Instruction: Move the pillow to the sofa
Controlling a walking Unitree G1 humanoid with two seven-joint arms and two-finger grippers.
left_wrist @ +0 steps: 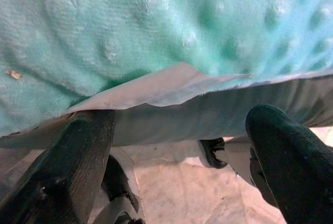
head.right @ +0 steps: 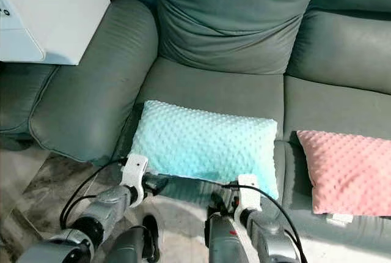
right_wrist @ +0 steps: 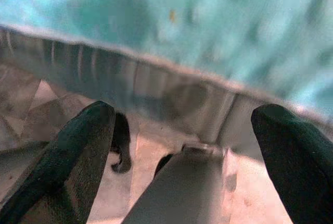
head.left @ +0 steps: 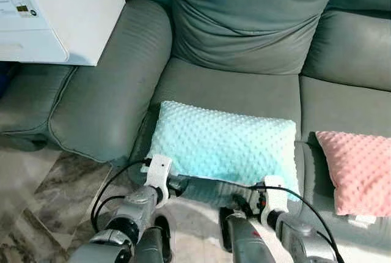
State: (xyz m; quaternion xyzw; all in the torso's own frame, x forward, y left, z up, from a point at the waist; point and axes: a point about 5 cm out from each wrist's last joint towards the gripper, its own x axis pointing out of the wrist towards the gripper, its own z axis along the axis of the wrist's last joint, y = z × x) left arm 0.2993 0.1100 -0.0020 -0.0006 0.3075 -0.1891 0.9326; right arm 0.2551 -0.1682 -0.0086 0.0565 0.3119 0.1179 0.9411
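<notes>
A teal dotted pillow (head.left: 223,144) lies flat on the grey sofa's seat cushion (head.left: 232,88), its near edge overhanging the front of the seat. My left gripper (head.left: 177,183) sits just under the pillow's near left corner, open, its fingers (left_wrist: 67,172) spread below the pillow's seam (left_wrist: 156,86). My right gripper (head.left: 244,199) is below the near right part of the pillow, also open, with the teal fabric (right_wrist: 208,21) close ahead and nothing between the fingers (right_wrist: 296,151).
A pink dotted pillow (head.left: 357,168) rests on the neighbouring seat to the right. The sofa's wide armrest (head.left: 110,85) is at left, with a white box-like appliance (head.left: 55,12) beyond it. Marbled floor (head.left: 36,208) lies in front.
</notes>
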